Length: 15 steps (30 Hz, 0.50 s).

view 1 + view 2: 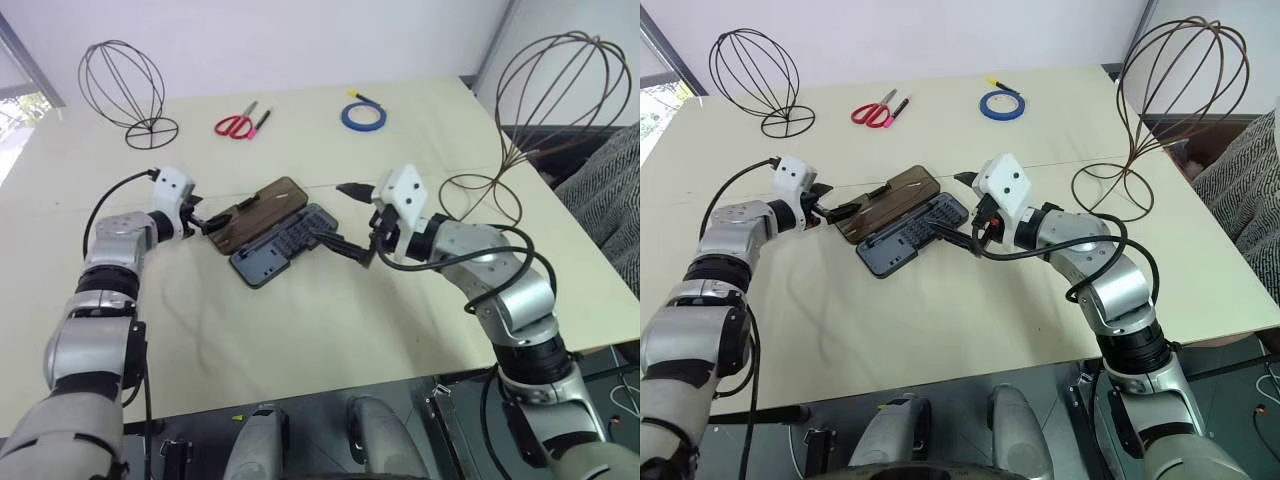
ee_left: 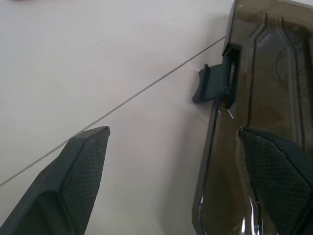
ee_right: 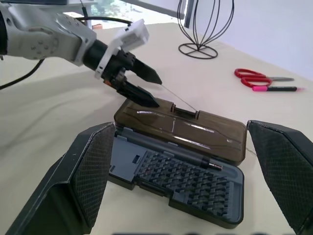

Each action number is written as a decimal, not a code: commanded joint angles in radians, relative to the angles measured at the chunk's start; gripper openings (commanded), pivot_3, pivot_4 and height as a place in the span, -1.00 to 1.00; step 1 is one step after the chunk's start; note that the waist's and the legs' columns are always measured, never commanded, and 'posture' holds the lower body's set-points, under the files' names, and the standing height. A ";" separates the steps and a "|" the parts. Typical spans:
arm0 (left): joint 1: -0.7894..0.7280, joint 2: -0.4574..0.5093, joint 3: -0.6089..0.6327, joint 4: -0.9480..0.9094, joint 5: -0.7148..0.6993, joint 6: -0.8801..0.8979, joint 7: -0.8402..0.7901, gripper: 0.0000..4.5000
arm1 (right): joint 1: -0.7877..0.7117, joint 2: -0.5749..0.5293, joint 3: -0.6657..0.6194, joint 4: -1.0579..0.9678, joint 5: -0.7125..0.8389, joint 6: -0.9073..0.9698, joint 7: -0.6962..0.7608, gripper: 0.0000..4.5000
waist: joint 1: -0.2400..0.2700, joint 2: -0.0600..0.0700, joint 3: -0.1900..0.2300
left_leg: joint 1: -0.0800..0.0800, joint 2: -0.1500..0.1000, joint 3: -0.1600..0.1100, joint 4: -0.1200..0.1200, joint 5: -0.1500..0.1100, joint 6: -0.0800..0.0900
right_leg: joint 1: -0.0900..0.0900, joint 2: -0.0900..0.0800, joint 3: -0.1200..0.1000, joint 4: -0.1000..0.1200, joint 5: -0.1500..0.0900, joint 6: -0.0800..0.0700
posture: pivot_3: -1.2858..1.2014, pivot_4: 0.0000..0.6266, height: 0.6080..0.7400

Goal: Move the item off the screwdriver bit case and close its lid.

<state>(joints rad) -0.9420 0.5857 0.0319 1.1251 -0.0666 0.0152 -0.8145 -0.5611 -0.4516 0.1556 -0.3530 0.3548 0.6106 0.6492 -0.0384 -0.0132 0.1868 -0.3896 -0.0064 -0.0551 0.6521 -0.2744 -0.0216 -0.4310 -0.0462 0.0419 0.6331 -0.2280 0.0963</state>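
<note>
The left gripper (image 1: 845, 211), its black cross-hatched fingers spread wide and holding nothing, sits at the near-left corner of the lid (image 1: 892, 200), a smooth, translucent smoky-brown panel with a small black latch (image 2: 215, 85), lying flat open left of centre. Hinged alongside it, the blue-grey plastic screwdriver bit case (image 1: 915, 234) shows rows of small bits. The right gripper (image 1: 345, 220), equally wide and empty, hovers at the case's right end. The bronze wire head-shaped item (image 1: 560, 95) stands at upper right, off the case.

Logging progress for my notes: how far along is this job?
Done: the bronze wire head-shaped cage stands off the blue-grey bit case, by the table's right edge. In hand: the open left gripper straddles the smoky-brown lid's edge. Left: closing that lid.
</note>
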 commanded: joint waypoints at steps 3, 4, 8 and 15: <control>-0.039 0.001 0.014 0.045 0.022 -0.044 0.024 0.60 | 0.003 0.000 -0.012 -0.055 -0.005 -0.011 -0.013 1.00 | -0.001 0.000 0.000 | 0.000 0.000 0.000 0.000 0.000 0.000 | 0.000 0.000 0.000 0.000 0.000 0.000 | 0.03 -0.52 1.00; -0.041 0.000 0.015 0.051 0.023 -0.045 0.025 0.36 | 0.004 -0.001 -0.013 -0.055 -0.006 -0.011 -0.015 1.00 | -0.001 0.000 0.000 | 0.000 0.000 0.000 0.000 0.000 0.000 | 0.000 0.000 0.000 0.000 0.000 0.000 | 0.03 -0.52 1.00; -0.042 0.001 0.005 0.074 0.044 -0.046 0.036 -0.50 | 0.003 -0.001 -0.016 -0.053 -0.010 -0.011 -0.020 1.00 | -0.001 0.000 0.000 | 0.000 0.000 0.000 0.000 0.000 0.000 | 0.000 0.000 0.000 0.000 0.000 0.000 | 0.03 -0.52 1.00; -0.046 0.008 0.012 0.087 0.051 -0.047 0.011 -1.00 | -0.002 0.002 -0.016 -0.044 -0.019 -0.015 -0.021 1.00 | 0.003 0.000 0.000 | 0.000 0.000 -0.001 0.001 0.000 0.000 | 0.000 0.000 -0.001 0.002 0.000 0.000 | 0.03 -0.52 1.00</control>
<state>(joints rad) -0.9654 0.5831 0.0334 1.2118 -0.0200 -0.0261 -0.7891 -0.5538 -0.4531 0.1540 -0.3695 0.3367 0.6107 0.6326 -0.0352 -0.0129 0.1864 -0.3896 -0.0068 -0.0563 0.6533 -0.2743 -0.0216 -0.4309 -0.0463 0.0413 0.6350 -0.2280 0.0964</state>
